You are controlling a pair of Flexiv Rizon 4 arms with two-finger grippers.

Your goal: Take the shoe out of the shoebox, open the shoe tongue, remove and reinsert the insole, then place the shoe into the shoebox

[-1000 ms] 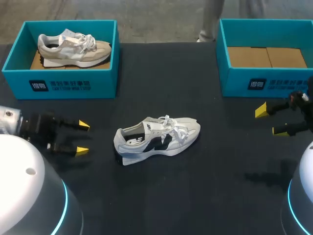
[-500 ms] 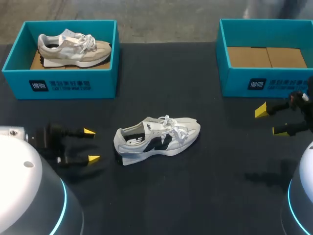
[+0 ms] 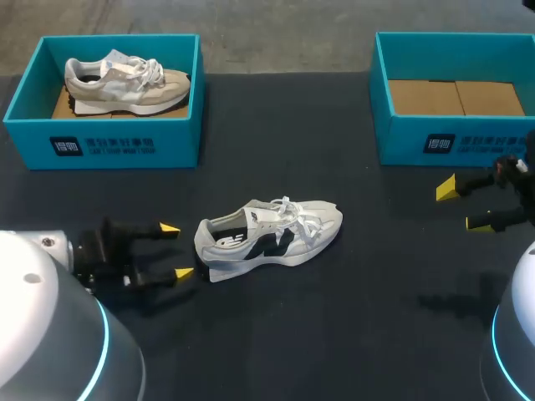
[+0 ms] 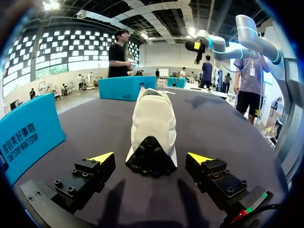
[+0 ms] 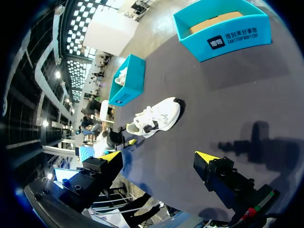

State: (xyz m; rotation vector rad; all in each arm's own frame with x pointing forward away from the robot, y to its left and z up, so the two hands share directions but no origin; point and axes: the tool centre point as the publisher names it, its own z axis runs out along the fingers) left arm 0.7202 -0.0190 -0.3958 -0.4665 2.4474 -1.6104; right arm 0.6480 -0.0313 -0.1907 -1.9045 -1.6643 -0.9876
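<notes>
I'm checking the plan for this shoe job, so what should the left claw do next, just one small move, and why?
Probably ease the left claw forward so the heel of the white shoe sits between its yellow tips. The claw is open and lined up with the heel, its tips just short of it, and nothing grips the shoe yet.

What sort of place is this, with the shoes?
Probably a robot test bench for shoe handling: white sneaker on a dark table, teal left shoebox and right shoebox, with yellow-tipped left end effector and right end effector.
</notes>
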